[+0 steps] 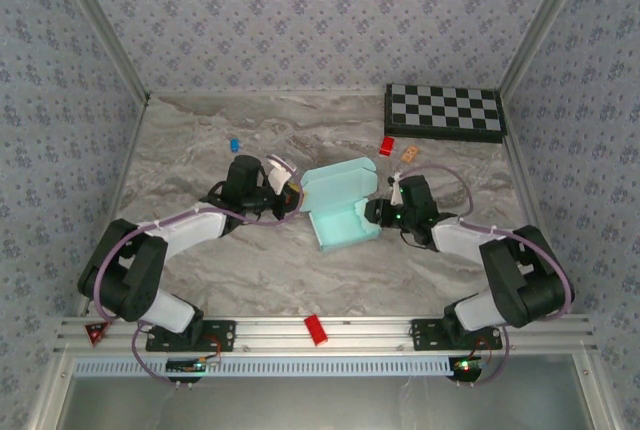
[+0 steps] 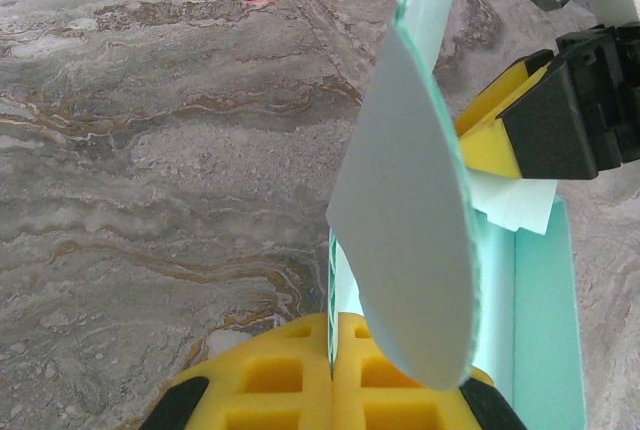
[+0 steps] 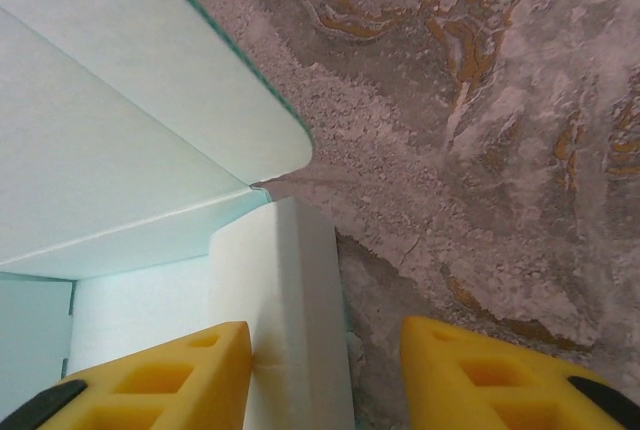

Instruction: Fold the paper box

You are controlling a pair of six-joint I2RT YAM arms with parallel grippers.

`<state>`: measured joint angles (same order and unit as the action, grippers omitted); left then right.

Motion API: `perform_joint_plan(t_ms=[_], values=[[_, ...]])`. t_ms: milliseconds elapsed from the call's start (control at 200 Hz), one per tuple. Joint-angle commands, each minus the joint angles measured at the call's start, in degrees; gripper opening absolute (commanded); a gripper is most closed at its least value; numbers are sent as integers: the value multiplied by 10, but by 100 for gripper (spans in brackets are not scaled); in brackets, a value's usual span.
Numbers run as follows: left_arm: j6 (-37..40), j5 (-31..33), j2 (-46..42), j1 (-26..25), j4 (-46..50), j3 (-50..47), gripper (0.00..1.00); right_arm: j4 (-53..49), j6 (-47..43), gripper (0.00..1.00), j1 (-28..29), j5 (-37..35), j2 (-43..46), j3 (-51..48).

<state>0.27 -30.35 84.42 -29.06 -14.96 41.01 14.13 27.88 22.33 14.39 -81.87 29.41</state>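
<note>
The paper box is pale light-blue card, partly folded, with its lid flap raised at the back; it lies mid-table between both arms. My left gripper meets its left side. In the left wrist view the yellow fingers are shut on a thin upright edge of the paper box, under a rounded flap. My right gripper is at the box's right side. In the right wrist view it stands open astride the box's side wall, which touches the left finger.
A black-and-white checkerboard lies at the back right. A red block and a wooden block sit just behind the box. A small blue piece lies back left. Another red block rests on the front rail.
</note>
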Motion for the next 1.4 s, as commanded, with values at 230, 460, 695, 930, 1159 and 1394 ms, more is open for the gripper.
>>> perform_joint_plan(t_ms=[230, 460, 695, 930, 1159, 1394], values=[[-7, -4, -10, -3, -1, -2, 0, -25, 1, 37, 18, -41, -31, 35], [-3, -3, -8, -1, 6, 4, 0, -70, -5, 32, 34, -100, -28, 42], [-19, -10, -4, 8, 13, 12, 0, -105, -15, 30, 51, -150, -26, 49], [-42, -36, 10, 20, 28, 30, 0, -132, -16, 24, 65, -200, -32, 60], [-39, -45, 10, 20, 33, 35, 0, -140, -30, 28, 73, -194, -43, 69], [-37, -49, 15, 20, 39, 39, 0, -141, -32, 32, 77, -195, -50, 79]])
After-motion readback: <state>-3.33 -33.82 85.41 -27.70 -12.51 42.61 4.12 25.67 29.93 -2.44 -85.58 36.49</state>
